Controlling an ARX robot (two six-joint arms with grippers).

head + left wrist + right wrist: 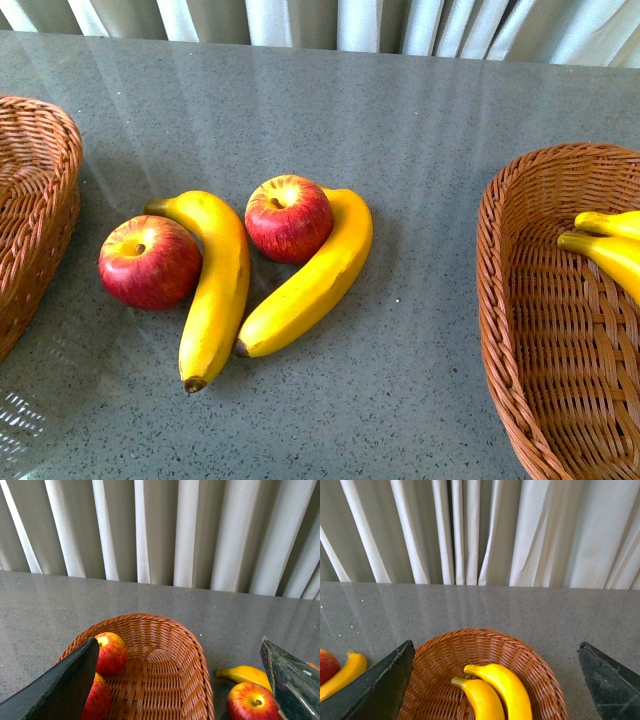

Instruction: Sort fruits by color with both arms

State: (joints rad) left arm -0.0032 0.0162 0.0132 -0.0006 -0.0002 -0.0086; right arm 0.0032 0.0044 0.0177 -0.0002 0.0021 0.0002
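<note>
Left gripper (177,644): black fingers (70,685) spread wide with nothing between them, over the left basket (40,200), which holds two red apples (111,652). Right gripper (495,644): likewise spread wide and empty, over the right basket (520,300), which holds two yellow bananas (500,685) side by side. Landmark: the left banana (215,290), lying on the grey table (420,120) between the baskets, its dark tip nearest the robot. The left basket stands well to its left, the right basket well to its right. The left apple (150,262) touches its left flank. The right banana (310,280) lies just to its right, near ends close together, far ends spread apart. The right apple (288,218) sits in the fork between them, touching the right banana; whether it touches the left banana cannot be told. Farthest behind it, a pale curtain (300,20) hangs at the table's far edge
</note>
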